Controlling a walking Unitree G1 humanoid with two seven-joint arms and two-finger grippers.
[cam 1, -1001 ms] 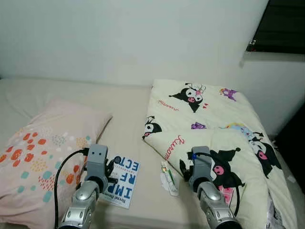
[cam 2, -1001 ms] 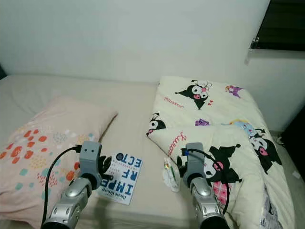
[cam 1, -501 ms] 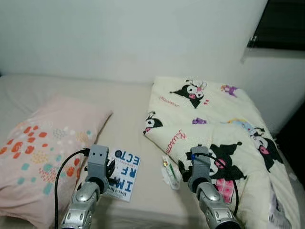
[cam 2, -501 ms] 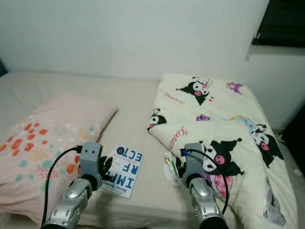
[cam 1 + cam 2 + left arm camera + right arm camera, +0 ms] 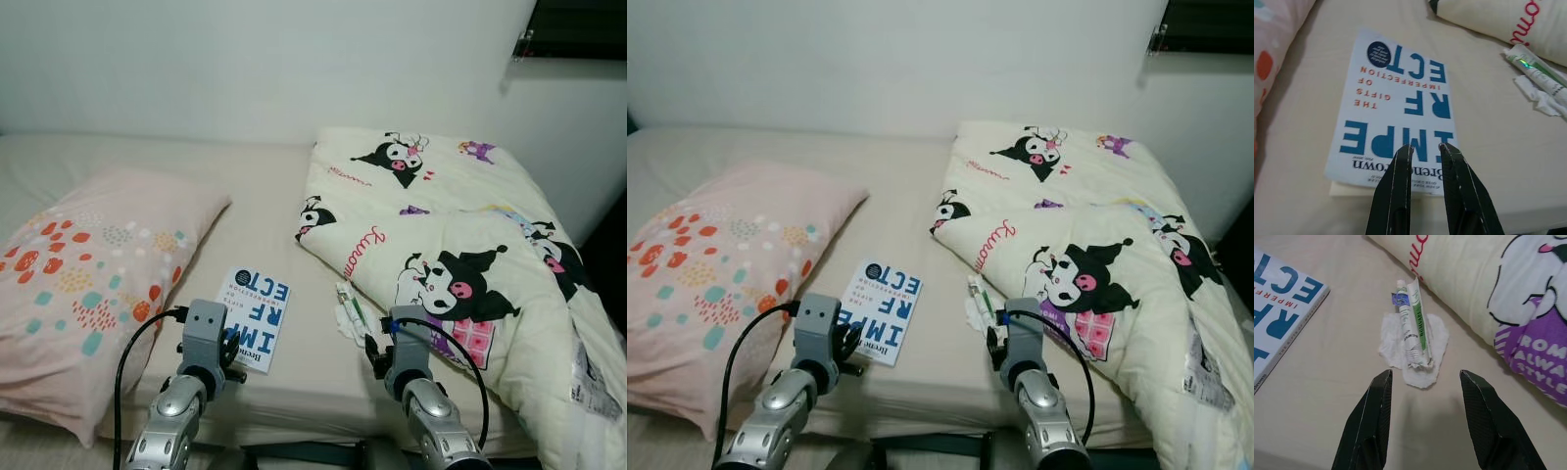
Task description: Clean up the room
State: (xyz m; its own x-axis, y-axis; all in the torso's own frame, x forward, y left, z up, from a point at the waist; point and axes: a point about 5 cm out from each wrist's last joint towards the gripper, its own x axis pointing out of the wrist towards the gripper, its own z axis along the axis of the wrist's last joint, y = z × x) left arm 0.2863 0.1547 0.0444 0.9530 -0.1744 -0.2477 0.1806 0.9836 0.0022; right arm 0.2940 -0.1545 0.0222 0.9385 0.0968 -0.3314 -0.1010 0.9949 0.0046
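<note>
A white book with blue letters (image 5: 253, 305) lies flat on the beige bed (image 5: 257, 191), between a pillow and a comforter. My left gripper (image 5: 1425, 147) hovers over the book's near edge, its fingers shut to a narrow gap with nothing between them. To the right of the book, a crumpled white tissue with a green-and-white wrapper (image 5: 1413, 340) rests against the comforter's edge. My right gripper (image 5: 1425, 377) is open just short of that tissue, holding nothing. Both grippers hang low near the bed's front edge (image 5: 313, 416).
A pink pillow with coloured spots (image 5: 88, 259) covers the bed's left side. A cream cartoon-print comforter (image 5: 460, 245) is bunched over the right side and spills off the front corner. A white wall runs behind, and a dark window (image 5: 578, 15) shows at top right.
The camera has drawn back and tilted down, so the bed's front edge now shows. Both grippers sit nearer that edge, in front of the book and tissue. Nothing on the bed has moved.
</note>
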